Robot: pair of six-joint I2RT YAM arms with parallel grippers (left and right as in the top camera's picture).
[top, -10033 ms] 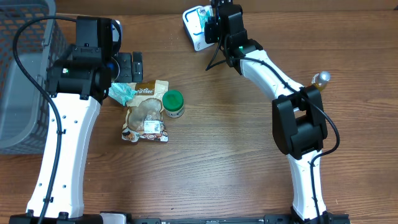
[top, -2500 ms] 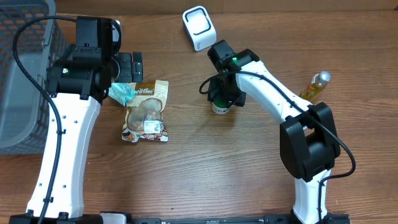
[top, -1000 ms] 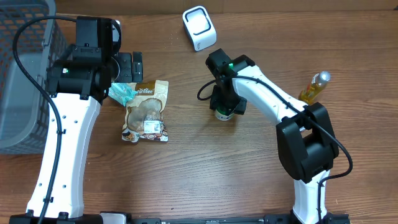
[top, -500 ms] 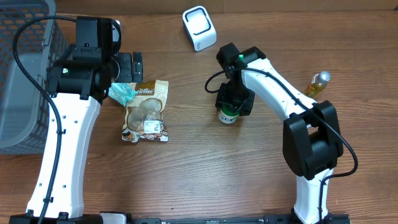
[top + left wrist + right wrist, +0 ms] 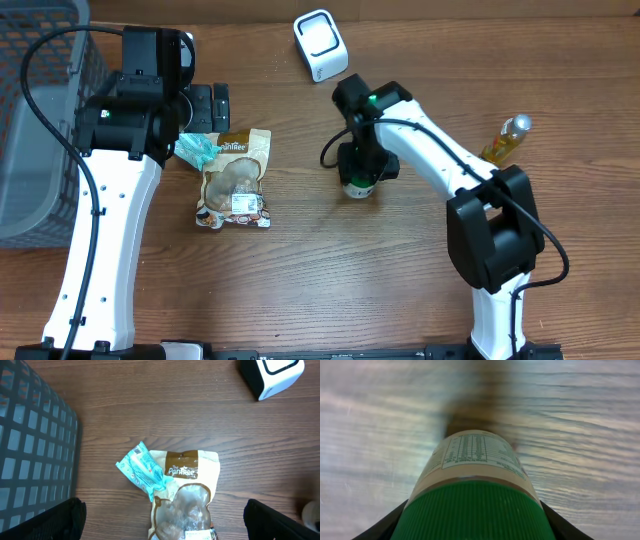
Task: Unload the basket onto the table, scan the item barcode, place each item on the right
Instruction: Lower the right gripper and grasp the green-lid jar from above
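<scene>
Overhead: the right hand [image 5: 357, 178] is set down over the green-lidded jar [image 5: 355, 189] near the middle of the desk [image 5: 330, 290]. The white scanner [image 5: 320, 45] stands near, toward the far edge. The left hand [image 5: 210, 107] hangs spread wide and empty high above the snack pouch [image 5: 237, 180] and teal packet [image 5: 197, 150], beside the basket [image 5: 30, 120]. A yellow bottle [image 5: 505, 140] stands well apart on the right.

Left wrist: 2 dark fingertips [image 5: 60, 520] sit in the bottom corners with nothing between them. The teal packet overlaps the pouch's top corner.

Right wrist: 2 fingers [image 5: 380, 527] flank the green lid [image 5: 475, 510], clamped on it, so the jar is grasped by its cap. A panel of fine print faces the camera, and no barcode can be made out. Whether the base touches the desk, I cannot tell.

The step in hand looks like repositioning the jar. Done well, the grip on the lid opens and the jar is left standing on the desk.
</scene>
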